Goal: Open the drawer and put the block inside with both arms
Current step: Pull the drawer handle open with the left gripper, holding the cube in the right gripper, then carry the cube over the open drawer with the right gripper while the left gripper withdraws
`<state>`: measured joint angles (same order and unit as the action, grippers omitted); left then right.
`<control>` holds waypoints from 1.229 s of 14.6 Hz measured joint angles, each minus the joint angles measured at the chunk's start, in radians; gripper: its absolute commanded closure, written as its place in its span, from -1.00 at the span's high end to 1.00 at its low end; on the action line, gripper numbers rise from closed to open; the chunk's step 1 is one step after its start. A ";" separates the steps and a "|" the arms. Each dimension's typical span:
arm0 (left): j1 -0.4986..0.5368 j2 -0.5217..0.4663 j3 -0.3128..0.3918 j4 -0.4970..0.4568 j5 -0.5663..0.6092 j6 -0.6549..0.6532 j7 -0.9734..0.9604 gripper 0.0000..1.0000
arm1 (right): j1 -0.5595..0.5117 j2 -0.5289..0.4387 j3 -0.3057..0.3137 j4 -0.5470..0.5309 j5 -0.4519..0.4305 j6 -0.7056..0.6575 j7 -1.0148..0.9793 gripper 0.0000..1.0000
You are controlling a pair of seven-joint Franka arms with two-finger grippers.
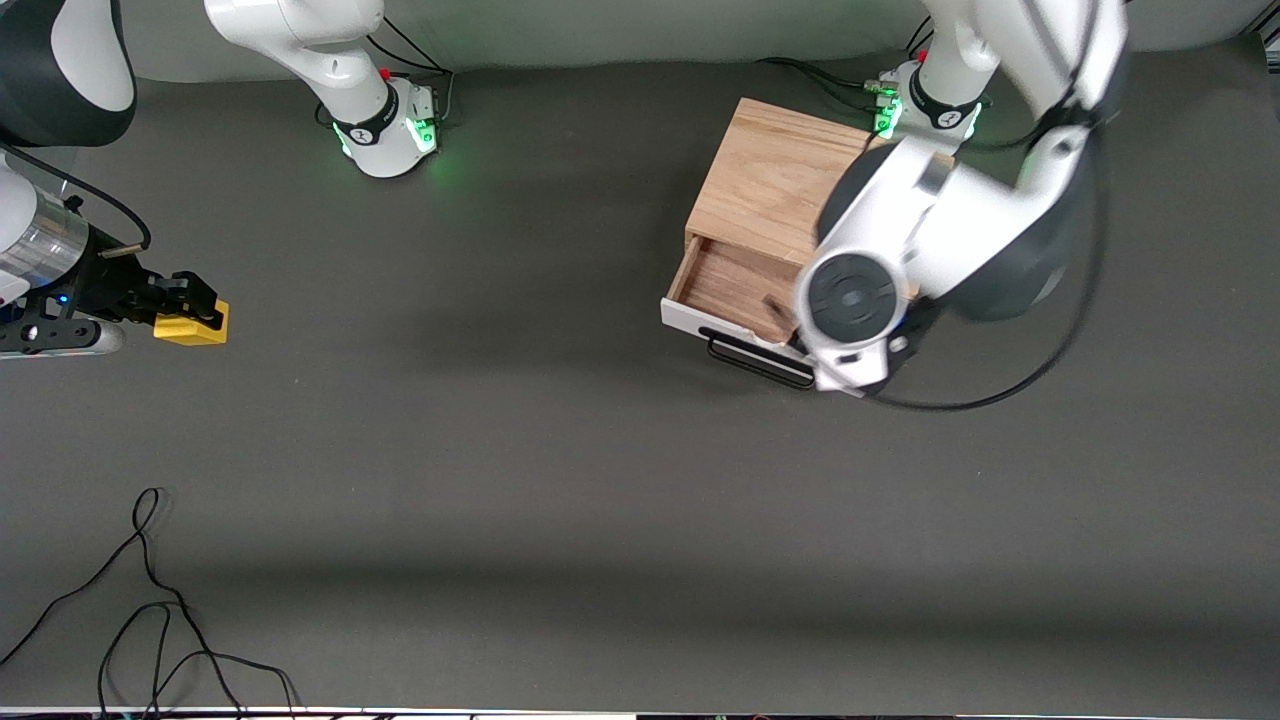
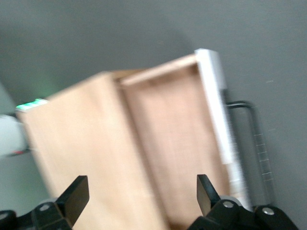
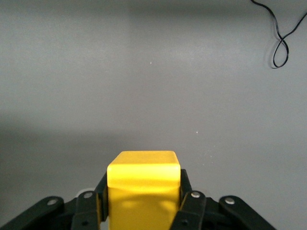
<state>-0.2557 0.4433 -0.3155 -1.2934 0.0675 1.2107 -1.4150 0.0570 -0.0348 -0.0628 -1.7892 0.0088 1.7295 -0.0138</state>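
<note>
Two arms work apart. Well away from the cabinet [image 1: 775, 175], toward the right arm's end of the table, the right gripper [image 3: 142, 201] pinches the block [image 1: 193, 326]. Over the open drawer [image 1: 735, 290], the left gripper [image 2: 139, 196] hangs spread wide.

My left arm [image 1: 900, 260] covers part of the drawer [image 1: 735, 290] and its handle [image 1: 760, 360] — my left gripper is hidden there. Left wrist view smeared. The block [image 3: 143, 191] — lower part cut off.
</note>
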 measured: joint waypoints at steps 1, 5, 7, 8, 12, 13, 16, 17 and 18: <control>0.024 -0.031 0.001 0.024 0.000 -0.082 0.076 0.99 | 0.000 0.000 0.001 0.000 0.000 0.000 0.000 -0.46; 0.161 -0.134 0.005 0.061 0.000 -0.262 0.444 0.99 | 0.077 -0.001 0.009 0.003 0.000 -0.010 0.140 -0.46; 0.225 -0.172 0.009 0.063 0.001 -0.255 0.648 0.99 | 0.187 -0.002 0.016 0.010 0.000 -0.023 0.299 -0.46; 0.256 -0.187 0.010 0.064 0.001 -0.229 0.742 0.99 | 0.249 -0.002 0.018 0.013 0.000 -0.024 0.386 -0.46; 0.353 -0.211 0.010 0.060 0.000 -0.035 1.131 0.99 | 0.508 0.025 0.024 0.061 0.001 -0.022 0.750 -0.48; 0.368 -0.209 0.011 0.056 0.000 0.009 1.224 0.99 | 0.570 0.054 0.025 0.093 0.000 -0.021 0.843 -0.50; 0.381 -0.208 0.012 0.041 0.000 0.111 1.328 0.99 | 0.727 0.208 0.027 0.248 0.000 -0.012 1.096 -0.52; 0.380 -0.208 0.010 0.037 0.000 0.137 1.334 0.99 | 0.769 0.275 0.027 0.315 0.000 -0.006 1.166 -0.52; 0.380 -0.208 0.009 0.032 0.000 0.160 1.338 0.99 | 0.805 0.346 0.027 0.383 0.000 -0.004 1.228 -0.53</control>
<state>0.1241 0.2356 -0.3067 -1.2614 0.0673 1.3710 -0.0766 0.8625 0.3108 -0.0358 -1.4061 0.0084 1.7258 1.2139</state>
